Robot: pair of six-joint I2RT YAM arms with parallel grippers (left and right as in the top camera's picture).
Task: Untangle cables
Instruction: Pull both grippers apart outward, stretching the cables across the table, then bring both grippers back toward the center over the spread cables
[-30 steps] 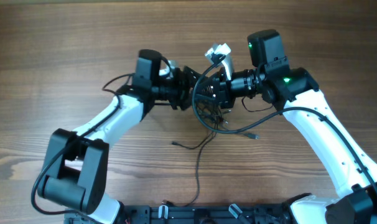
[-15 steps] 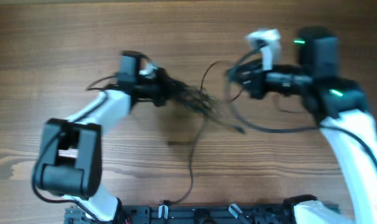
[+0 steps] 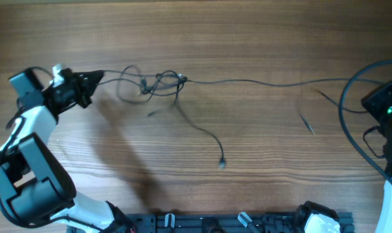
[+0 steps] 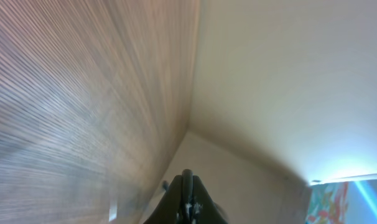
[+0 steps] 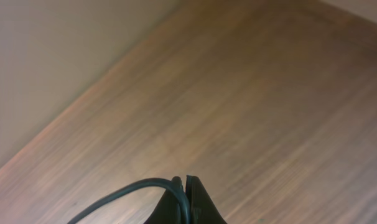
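1. Left claw: pinched shut, w/ a thin strand of the cables running out of its tips.
2. Right claw: shut too, w/ a black strand poking out btw the fingers in the wrist cam.
3. Key bit: the knot sits near the left claw, on the side facing the right claw, and well apart from that one.
4. One strand runs claw-to-claw over the tabletop, so that's your long axis.
5. A loose tail trails off the knot.
6. IMO the left arm's nearer, so work the knot from there.
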